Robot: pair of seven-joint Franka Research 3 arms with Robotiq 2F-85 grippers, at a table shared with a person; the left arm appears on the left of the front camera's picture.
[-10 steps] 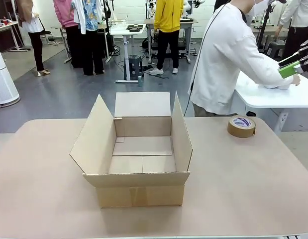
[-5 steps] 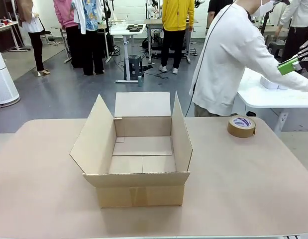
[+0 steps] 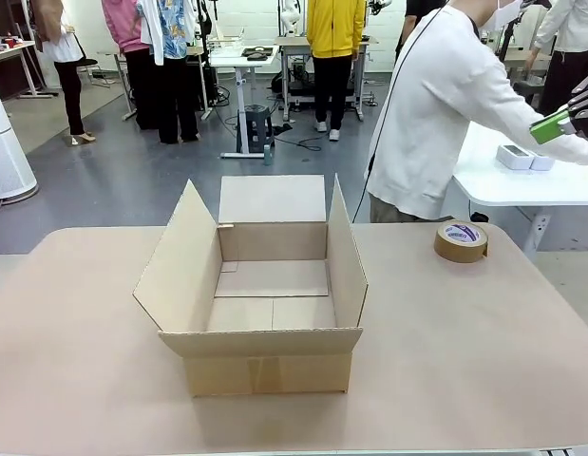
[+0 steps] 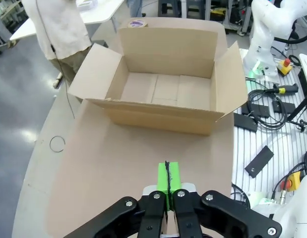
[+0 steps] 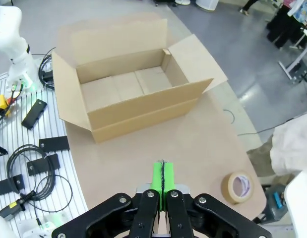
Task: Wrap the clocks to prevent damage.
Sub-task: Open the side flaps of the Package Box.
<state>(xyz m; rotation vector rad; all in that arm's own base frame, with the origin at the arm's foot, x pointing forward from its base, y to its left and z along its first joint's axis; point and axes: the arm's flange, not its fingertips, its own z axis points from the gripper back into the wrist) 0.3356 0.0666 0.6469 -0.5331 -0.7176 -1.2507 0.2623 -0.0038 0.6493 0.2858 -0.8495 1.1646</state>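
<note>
Pads (image 4: 162,179) met on both empty grippers of yours, left gripper (image 4: 167,179) and right gripper (image 5: 163,177), each above the beige table (image 4: 108,168); open brown cardboard box (image 3: 184,275) stood mid-table; the clocks lay on the white table beyond.

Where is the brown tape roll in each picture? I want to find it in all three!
Front view: the tape roll lies on the table, to the right of the cardboard box.
Left wrist view: the tape roll is at the top, peeking over the box's far flap.
Right wrist view: the tape roll is at the lower right, near the table's edge.
Shared landmark: the open cardboard box in the middle of the table.
</note>
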